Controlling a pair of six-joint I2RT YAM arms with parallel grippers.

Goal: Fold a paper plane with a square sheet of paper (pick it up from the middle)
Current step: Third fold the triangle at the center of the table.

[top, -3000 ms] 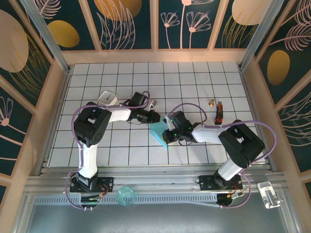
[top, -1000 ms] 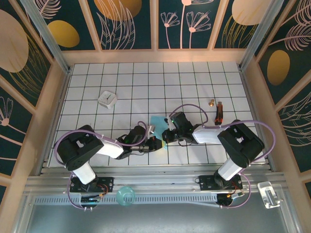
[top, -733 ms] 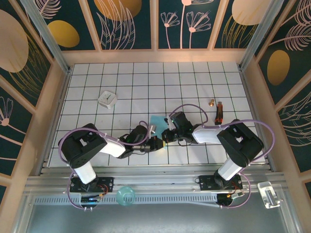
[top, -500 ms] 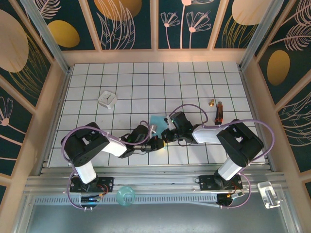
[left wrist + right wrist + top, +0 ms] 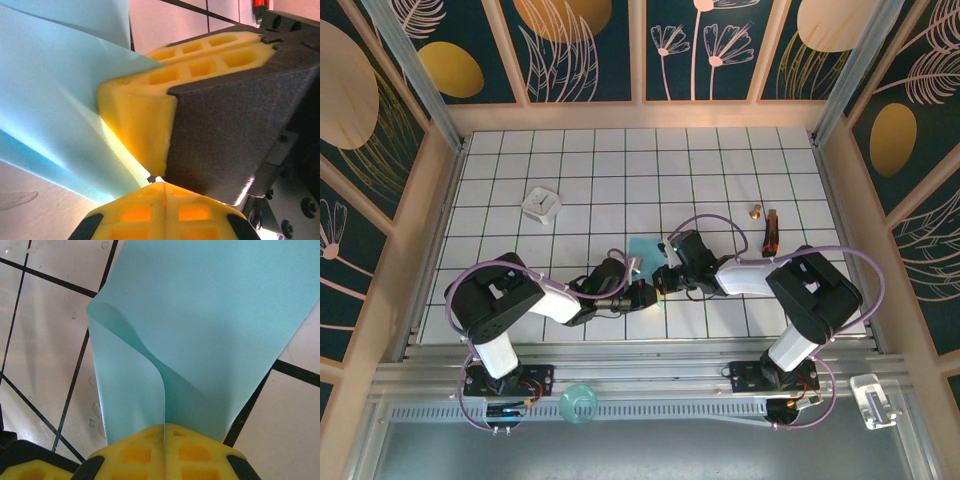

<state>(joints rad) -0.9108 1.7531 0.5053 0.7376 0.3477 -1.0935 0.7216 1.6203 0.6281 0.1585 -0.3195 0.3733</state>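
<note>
The square sheet of paper is light blue and folded over, near the table's middle front. My right gripper is shut on the sheet; in the right wrist view the doubled paper runs into the closed seam of the gripper and curls up to the left. My left gripper comes in from the left, low over the table. In the left wrist view its tips are pressed together with nothing seen between them, nose to nose with the right gripper's yellow fingers. The paper lies just left of them.
A small white square block sits at the back left. A brass piece and a red-and-black tool lie just behind the right arm. A teal object rests on the front rail. Wooden walls ring the gridded table.
The left arm has swung from the back, near the white block, down to the front and edged right until its tip meets the right gripper. The right gripper kept hold of the paper.
</note>
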